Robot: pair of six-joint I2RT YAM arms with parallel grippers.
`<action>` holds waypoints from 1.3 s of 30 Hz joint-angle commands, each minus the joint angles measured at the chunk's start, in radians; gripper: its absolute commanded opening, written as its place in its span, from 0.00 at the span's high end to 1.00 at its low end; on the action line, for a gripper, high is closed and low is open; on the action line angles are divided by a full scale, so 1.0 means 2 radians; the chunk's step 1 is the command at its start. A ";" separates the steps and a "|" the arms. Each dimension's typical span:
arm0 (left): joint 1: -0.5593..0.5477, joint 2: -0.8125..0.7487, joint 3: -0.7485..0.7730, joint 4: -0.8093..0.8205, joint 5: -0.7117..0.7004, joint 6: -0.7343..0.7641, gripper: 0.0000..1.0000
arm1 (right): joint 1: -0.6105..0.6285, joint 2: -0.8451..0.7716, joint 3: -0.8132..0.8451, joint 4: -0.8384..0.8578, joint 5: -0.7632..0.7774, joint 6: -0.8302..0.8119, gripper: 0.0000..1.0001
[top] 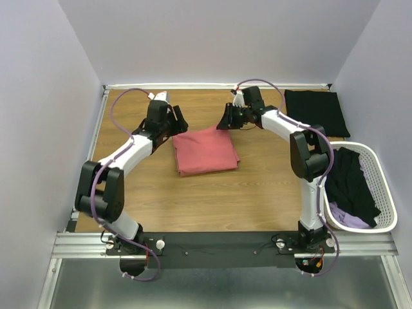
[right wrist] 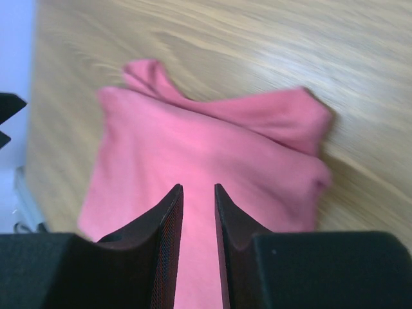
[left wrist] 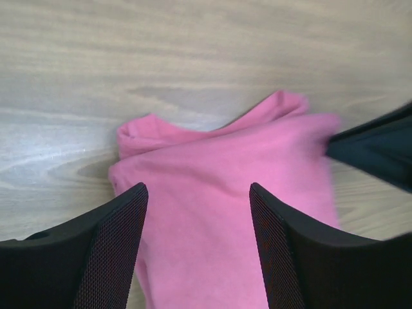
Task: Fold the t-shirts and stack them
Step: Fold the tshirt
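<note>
Folded pink shirt (top: 205,150) lies mid-desk (top: 193,199), awaiting stacking. Left tool (left wrist: 196,248) hovers spread wide above it; right tool (right wrist: 198,244) nearly closed, holding nothing.

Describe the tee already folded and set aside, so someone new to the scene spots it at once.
Start at the wooden table and go to its far right corner, beyond the white basket. The folded black t-shirt lies flat there, alone. Unlike the coral-pink t-shirt at mid-table between the arms, it is black; unlike the dark clothes heaped in the basket, it is neatly squared on the wood.
</note>
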 commanded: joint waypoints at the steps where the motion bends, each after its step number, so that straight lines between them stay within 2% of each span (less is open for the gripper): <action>1: 0.002 -0.031 -0.041 0.079 -0.004 -0.032 0.37 | 0.006 -0.007 -0.013 0.087 -0.094 0.029 0.67; 2: 0.002 -0.028 -0.055 0.088 0.002 -0.039 0.43 | 0.006 -0.001 -0.013 0.096 -0.102 0.032 0.67; 9: 0.030 0.064 -0.051 0.145 0.067 -0.070 0.54 | -0.011 0.069 -0.002 0.165 -0.131 0.074 0.67; 15: 0.060 0.147 -0.022 0.156 0.099 -0.089 0.57 | -0.045 0.142 0.007 0.180 -0.139 0.094 0.67; 19: 0.078 0.164 -0.019 0.166 0.130 -0.102 0.57 | -0.061 0.155 -0.004 0.185 -0.145 0.101 0.67; 22: 0.081 0.141 -0.019 0.167 0.129 -0.099 0.54 | -0.062 0.125 -0.010 0.182 -0.147 0.099 0.67; 27: 0.080 0.052 -0.037 0.162 0.130 -0.099 0.33 | -0.060 0.055 -0.032 0.184 -0.151 0.111 0.66; 30: 0.074 -0.014 -0.064 0.159 0.139 -0.100 0.29 | -0.051 0.001 -0.063 0.184 -0.167 0.113 0.64; 34: 0.053 -0.076 -0.100 0.139 0.151 -0.086 0.29 | -0.024 -0.049 -0.121 0.186 -0.196 0.114 0.64; 39: 0.033 -0.110 -0.176 0.155 0.164 -0.105 0.39 | -0.003 -0.078 -0.187 0.188 -0.226 0.101 0.64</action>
